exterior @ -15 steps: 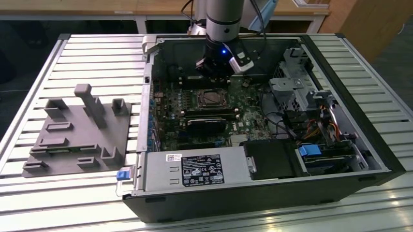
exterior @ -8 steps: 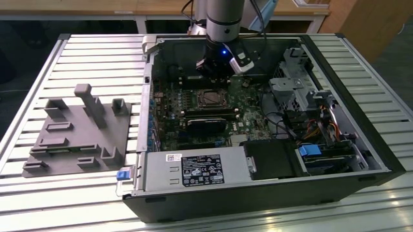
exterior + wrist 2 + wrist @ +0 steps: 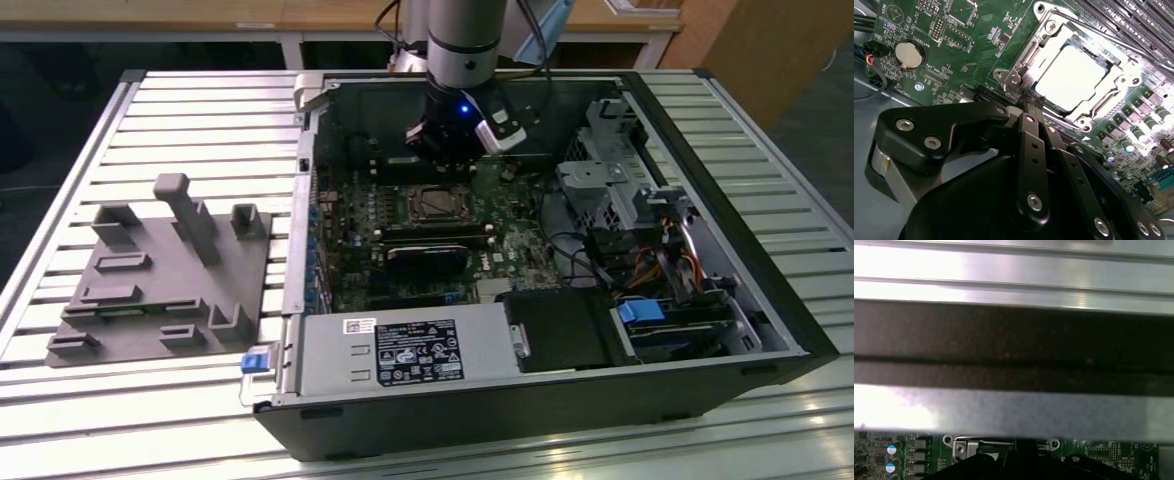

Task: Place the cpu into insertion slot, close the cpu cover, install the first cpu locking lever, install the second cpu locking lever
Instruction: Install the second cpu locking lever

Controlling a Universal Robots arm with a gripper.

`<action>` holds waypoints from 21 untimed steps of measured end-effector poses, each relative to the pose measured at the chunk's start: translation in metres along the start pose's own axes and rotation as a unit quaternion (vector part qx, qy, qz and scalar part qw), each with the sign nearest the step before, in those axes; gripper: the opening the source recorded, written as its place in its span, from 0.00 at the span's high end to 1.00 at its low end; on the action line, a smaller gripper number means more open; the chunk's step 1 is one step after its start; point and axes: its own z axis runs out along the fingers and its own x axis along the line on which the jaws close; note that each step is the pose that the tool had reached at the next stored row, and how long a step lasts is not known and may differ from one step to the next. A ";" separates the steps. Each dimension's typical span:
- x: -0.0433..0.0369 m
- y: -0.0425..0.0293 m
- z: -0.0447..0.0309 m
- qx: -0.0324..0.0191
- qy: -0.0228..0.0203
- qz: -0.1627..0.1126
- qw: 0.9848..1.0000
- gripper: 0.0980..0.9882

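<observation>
the cpu already lies flat in the insertion slot, right of centre in the upper half of the second wrist view, its pale metal face showing through the cut-out of the cpu cover. the cover appears folded down over it, framing the chip on all sides, so the first two steps look done. bright metal lever rods run along the socket's edges; whether either one is fully hooked i cannot tell.

the claw sits at the middle of the second wrist view, its black fingers drawn together with no visible gap and nothing seen between them, the tips right beside the socket's near corner with its lever hinge. that closed, pointed posture probably suits pushing on a thin lever rather than grasping one.

in the exterior view the claw hangs at upper centre, low inside the open computer case, just above the socket on the green motherboard. the case lies on its side on the slatted bench, which leaves the board facing up so the arm can reach straight down. a grey fixture tray rests at the left of that frame, right beside the case. the first wrist view catches the case's wall across most of the frame.
</observation>
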 end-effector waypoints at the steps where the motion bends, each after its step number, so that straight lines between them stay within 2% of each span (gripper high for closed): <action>1: 0.0000 0.0000 -0.0001 0.000 0.000 0.000 1.000 0.99; 4: -0.0001 0.0001 -0.0028 0.000 0.000 0.000 1.000 0.99; 10: -0.0004 0.0007 -0.0141 0.000 0.000 0.000 1.000 0.99; 21: -0.0001 -0.0095 -0.0149 0.000 0.000 0.000 1.000 0.99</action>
